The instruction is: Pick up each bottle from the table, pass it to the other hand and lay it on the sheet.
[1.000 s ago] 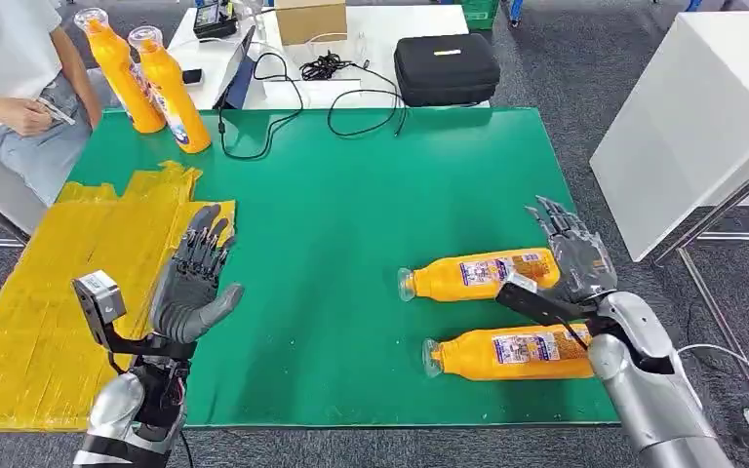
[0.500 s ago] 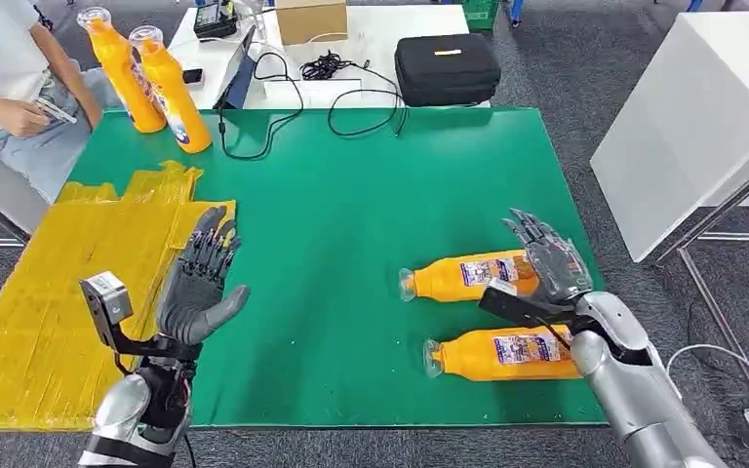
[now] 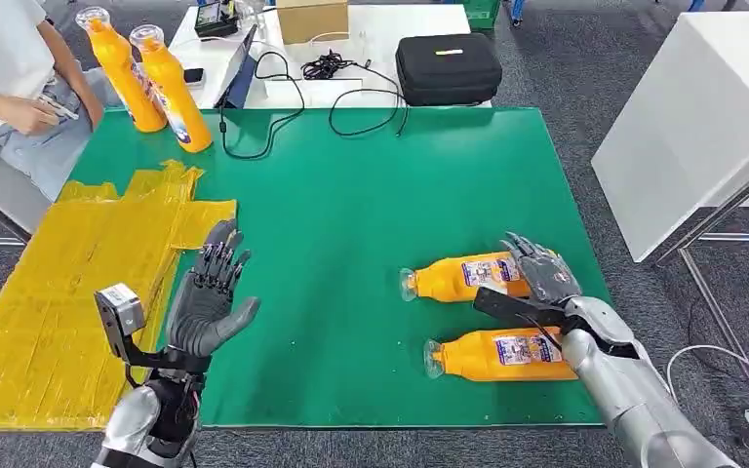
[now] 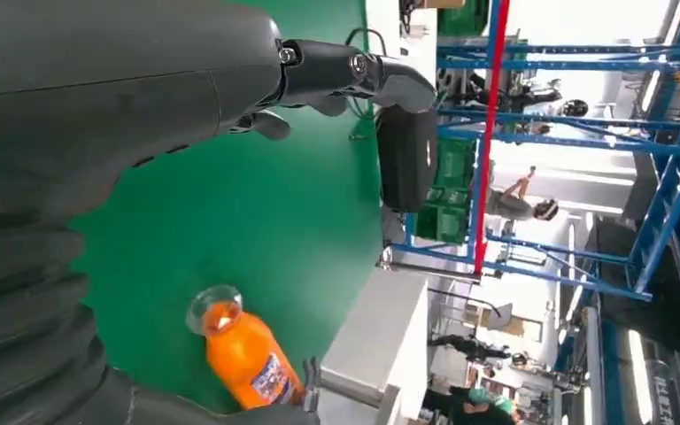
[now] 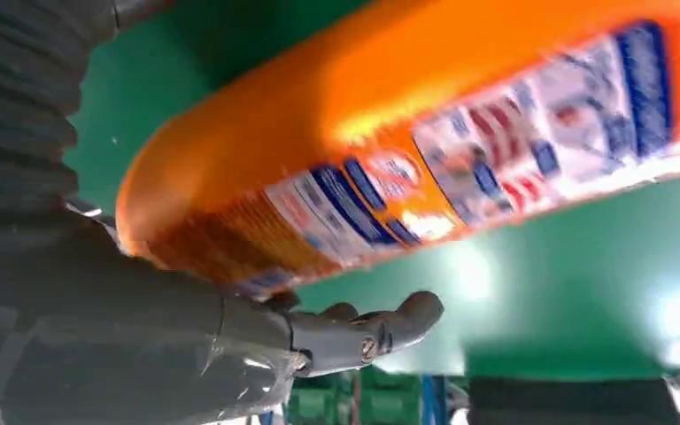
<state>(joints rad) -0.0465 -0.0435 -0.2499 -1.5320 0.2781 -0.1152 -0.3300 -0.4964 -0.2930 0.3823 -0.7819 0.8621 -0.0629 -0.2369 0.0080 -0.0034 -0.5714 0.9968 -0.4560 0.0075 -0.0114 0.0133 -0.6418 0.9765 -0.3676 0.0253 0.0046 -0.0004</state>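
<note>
Two orange bottles lie on their sides on the green table (image 3: 351,195), caps pointing left. My right hand (image 3: 541,273) reaches over the base end of the farther bottle (image 3: 458,277), fingers spread and not closed round it. In the right wrist view this bottle (image 5: 425,150) lies close against the palm, with the fingers (image 5: 363,332) stretched out beside it. The nearer bottle (image 3: 497,354) lies just in front of my right forearm. My left hand (image 3: 210,297) is held up open and empty beside the yellow sheet (image 3: 49,292). The left wrist view looks across at one bottle (image 4: 246,356).
Two more orange bottles (image 3: 146,78) stand upright at the table's far left corner, next to a seated person (image 3: 5,78). Black cables (image 3: 283,97) trail onto the far edge. A black case (image 3: 446,66) and a cardboard box (image 3: 310,18) sit on the white table behind. A white panel (image 3: 692,117) stands to the right.
My right hand has come down and to the left, over the farther bottle's base. My left hand has shifted slightly right, staying open.
</note>
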